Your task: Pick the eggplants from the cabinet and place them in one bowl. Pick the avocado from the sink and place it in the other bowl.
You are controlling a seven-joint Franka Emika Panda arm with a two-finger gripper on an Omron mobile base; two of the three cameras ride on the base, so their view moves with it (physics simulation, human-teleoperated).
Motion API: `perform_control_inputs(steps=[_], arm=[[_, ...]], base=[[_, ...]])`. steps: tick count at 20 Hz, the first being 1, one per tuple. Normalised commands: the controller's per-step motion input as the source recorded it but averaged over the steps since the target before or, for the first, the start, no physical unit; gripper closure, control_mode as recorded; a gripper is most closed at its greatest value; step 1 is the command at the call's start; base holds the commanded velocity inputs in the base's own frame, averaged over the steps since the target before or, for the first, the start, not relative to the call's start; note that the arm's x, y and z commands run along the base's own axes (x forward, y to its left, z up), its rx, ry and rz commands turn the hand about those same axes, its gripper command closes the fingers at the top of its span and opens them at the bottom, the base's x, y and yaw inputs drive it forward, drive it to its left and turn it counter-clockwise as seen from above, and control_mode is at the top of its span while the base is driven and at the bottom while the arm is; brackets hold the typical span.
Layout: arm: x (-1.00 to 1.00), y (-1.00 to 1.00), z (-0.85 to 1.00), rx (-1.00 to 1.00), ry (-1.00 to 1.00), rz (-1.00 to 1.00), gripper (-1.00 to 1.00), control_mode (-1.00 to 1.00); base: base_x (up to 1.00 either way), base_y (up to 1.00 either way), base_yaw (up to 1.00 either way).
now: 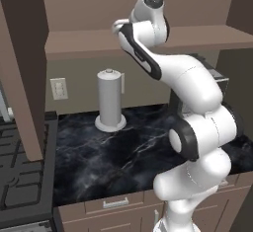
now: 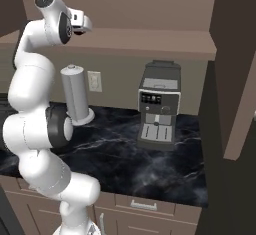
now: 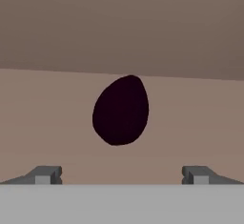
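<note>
A dark purple, egg-shaped eggplant (image 3: 120, 111) on the brown shelf (image 3: 47, 123).

A dark eggplant (image 3: 120, 111) lies on the brown cabinet shelf (image 3: 47, 123); a paper-towel holder (image 1: 109, 100) stands on the black marble counter (image 1: 123, 162).

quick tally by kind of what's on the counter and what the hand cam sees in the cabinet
paper towel holder: 1
coffee machine: 1
eggplant: 1
total: 3
</note>
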Motion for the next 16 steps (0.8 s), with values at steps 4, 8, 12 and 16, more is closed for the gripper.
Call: perform_control_inputs(steps=[4,8,12,16], arm=[[0.28,0.0,0.0,0.0,0.0,0.0,-1.0,-1.0],[0.24,0.0,0.0,0.0,0.0,0.0,-1.0,-1.0],[0.27,0.0,0.0,0.0,0.0,0.0,-1.0,-1.0],[0.22,0.0,0.0,0.0,0.0,0.0,-1.0,-1.0]], base=[[0.0,0.0,0.0],[0.0,0.0,0.0],[0.0,0.0,0.0],[0.0,0.0,0.0]])
